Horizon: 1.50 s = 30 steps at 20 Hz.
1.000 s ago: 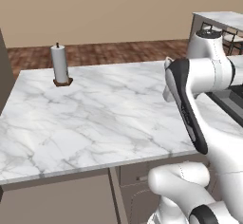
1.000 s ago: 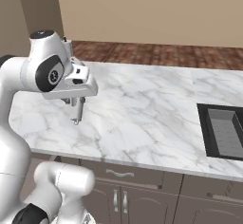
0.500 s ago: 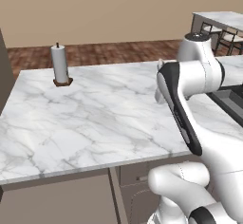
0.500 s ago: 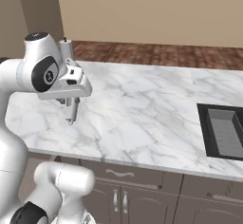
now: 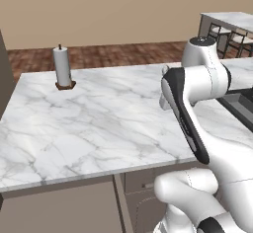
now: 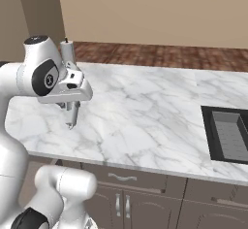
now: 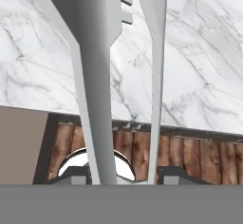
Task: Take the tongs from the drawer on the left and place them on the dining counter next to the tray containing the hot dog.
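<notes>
Swinging toward 9 o'clock across the marble counter (image 6: 145, 102) over the past second, the gripper (image 6: 70, 119) carries the tongs (image 7: 111, 76), its jaws pinching them so their arms point down over the slab. With the tongs already out of the drawer, the transfer is judged under way. A paper towel roll (image 5: 63, 68) stands at 11 o'clock, a dark sink (image 6: 227, 133) at 3 o'clock, and the stool-lined dining counter (image 5: 230, 19) lies far off at 1 o'clock.

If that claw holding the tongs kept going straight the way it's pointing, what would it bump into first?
The gripper points down, with the tongs hanging below it. Most likely the tong tips would meet the white marble countertop first; how far above it they hang is hard to judge.
</notes>
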Motion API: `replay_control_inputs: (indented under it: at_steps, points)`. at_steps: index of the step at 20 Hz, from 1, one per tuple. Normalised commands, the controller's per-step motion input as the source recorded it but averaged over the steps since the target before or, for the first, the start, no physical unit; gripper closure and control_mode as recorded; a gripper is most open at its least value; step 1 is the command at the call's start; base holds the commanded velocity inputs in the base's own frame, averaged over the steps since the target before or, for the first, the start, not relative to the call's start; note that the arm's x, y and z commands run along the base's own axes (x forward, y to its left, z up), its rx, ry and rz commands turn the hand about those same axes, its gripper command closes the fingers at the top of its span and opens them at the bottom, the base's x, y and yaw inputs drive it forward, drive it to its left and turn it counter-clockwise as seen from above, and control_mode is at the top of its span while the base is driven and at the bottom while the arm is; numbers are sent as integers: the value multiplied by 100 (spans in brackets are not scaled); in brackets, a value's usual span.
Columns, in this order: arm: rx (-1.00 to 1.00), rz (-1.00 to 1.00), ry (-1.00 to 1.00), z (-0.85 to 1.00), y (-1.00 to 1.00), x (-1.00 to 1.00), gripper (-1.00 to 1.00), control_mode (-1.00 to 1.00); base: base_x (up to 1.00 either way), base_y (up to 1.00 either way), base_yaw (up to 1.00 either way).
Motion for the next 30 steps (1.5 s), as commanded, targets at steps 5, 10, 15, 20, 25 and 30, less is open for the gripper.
replay_control_inputs:
  at_steps: [5,10,15,20,25,30]
  points:
    - [0,0,0,0,0,0,100,100,-33,-14,-6]
    - [0,0,0,0,0,0,100,100,-35,-52,-1]
    - [0,0,0,0,0,0,100,100,-25,-93,0]
    - [0,0,0,0,0,0,100,100,-61,-100,0]
    - [0,0,0,0,0,0,100,100,-80,-100,0]
    - [0,0,0,0,0,0,100,100,-66,-100,-2]
